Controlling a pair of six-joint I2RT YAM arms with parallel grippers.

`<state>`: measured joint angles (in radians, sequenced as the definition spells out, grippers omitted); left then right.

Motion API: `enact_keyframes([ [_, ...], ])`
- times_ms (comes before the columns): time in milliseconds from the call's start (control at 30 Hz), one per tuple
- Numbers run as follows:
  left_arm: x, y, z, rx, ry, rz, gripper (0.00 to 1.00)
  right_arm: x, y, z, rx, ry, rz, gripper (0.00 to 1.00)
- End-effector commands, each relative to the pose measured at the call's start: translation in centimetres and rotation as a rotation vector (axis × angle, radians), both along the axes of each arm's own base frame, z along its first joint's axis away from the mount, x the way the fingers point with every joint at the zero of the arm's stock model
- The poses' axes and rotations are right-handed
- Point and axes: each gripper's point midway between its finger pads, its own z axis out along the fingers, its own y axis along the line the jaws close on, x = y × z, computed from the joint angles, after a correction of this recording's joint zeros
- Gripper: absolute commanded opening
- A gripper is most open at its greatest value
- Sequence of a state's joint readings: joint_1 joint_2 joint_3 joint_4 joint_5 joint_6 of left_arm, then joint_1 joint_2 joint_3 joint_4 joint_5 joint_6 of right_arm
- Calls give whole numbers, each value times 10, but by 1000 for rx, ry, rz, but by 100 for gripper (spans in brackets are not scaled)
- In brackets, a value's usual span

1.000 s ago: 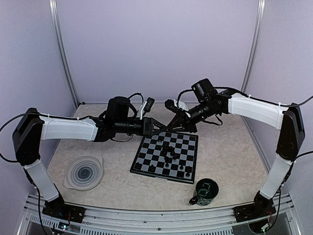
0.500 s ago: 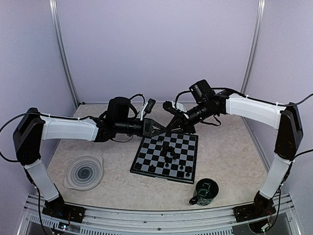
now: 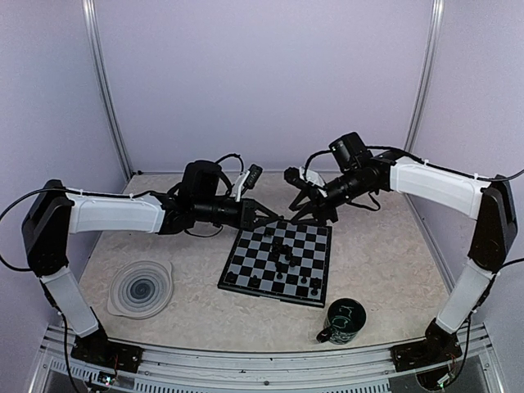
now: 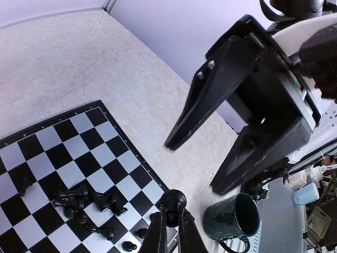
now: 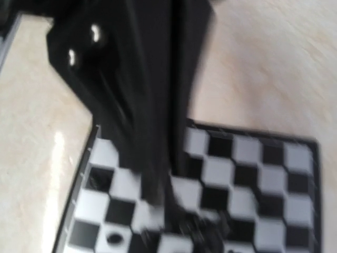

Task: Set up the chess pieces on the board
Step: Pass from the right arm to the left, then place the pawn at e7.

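Left end effector (image 4: 172,215): I pinch one tiny black chess piece (image 4: 174,199) | flat black-and-grey chequered board (image 4: 68,153) below | right end effector (image 4: 194,166): jaws apart

Right wrist view: motion-blurred; the chess pieces (image 5: 197,232) at the picture's bottom edge smear into one dark mass on the board (image 5: 231,171). Left wrist view: the bottom edge cuts off the left gripper (image 4: 171,213), whose fingers (image 4: 158,234) hide the base of the gripped chess piece (image 4: 174,200). Top view: piece types too small to tell.
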<state>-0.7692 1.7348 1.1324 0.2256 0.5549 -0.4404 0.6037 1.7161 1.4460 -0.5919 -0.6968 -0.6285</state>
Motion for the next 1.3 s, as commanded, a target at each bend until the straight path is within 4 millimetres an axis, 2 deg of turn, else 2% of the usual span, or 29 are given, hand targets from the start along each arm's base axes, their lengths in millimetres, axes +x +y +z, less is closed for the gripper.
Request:
enact_keyframes([
  [0, 5, 2, 0, 211, -144, 37, 0, 17, -65, 17, 52, -1, -136, 49],
  [100, 5, 2, -9, 404, -245, 63, 0, 29, -99, 10, 65, -21, -245, 51],
  [167, 3, 2, -13, 513, -302, 66, 0, 34, -114, -5, 50, -52, -315, 51],
  [267, -4, 3, -23, 627, -316, 46, 0, 37, -124, -23, 14, -80, -363, 53],
  [367, -16, 5, -39, 734, -322, -19, 0, 49, -134, -37, -44, -94, -422, 53],
  [567, -37, 8, -73, 884, -291, -97, 0, 47, -129, -56, -62, -22, -388, 53],
  [767, -40, 15, -101, 968, -255, -114, 0, 43, -129, -67, -79, 7, -366, 53],
  [967, -44, 17, -128, 1026, -213, -170, 1, 42, -128, -70, -83, 18, -355, 53],
  [1267, -43, 11, -139, 1005, -189, -191, 3, 40, -126, -76, -91, 43, -342, 53],
])
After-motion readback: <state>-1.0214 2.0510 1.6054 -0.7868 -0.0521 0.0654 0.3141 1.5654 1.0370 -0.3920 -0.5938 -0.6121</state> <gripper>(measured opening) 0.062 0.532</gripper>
